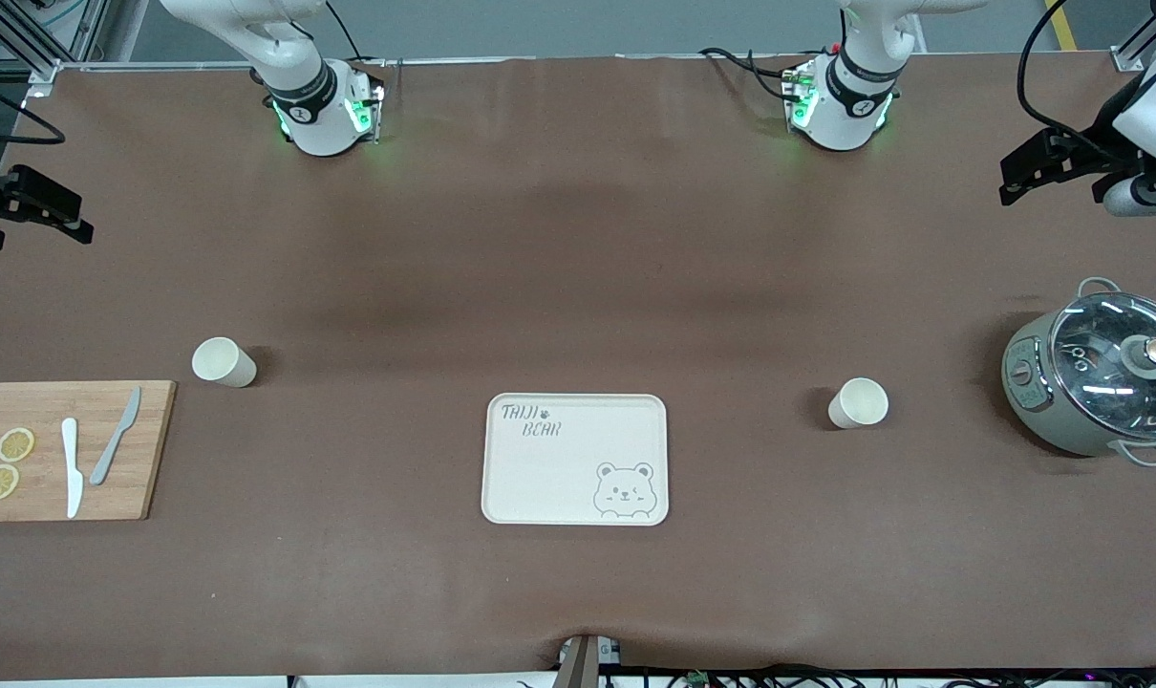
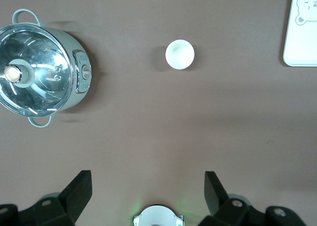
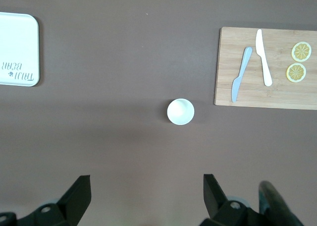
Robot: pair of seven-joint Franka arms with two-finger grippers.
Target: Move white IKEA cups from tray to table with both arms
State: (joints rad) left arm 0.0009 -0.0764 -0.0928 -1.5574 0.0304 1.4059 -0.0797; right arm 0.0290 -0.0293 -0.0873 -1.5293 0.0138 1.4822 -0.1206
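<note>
While both cups stand on the tabletop [image 1: 578,239], one [image 1: 223,362] by the cutting board [image 1: 148,449], one [image 1: 858,402] near the pot [image 1: 1094,377], my left gripper [image 2: 147,189] and right gripper [image 3: 146,191] hang wide open, empty.

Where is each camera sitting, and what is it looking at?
Front view: high across the table, facing both arm bases; bear tray mid-table.
Left wrist view: on the left arm, looking down; open left gripper, one white cup, grey-green pot.
Right wrist view: on the right arm, looking down; open right gripper, other white cup, cutting board.
Both wrist views share the tray.
</note>
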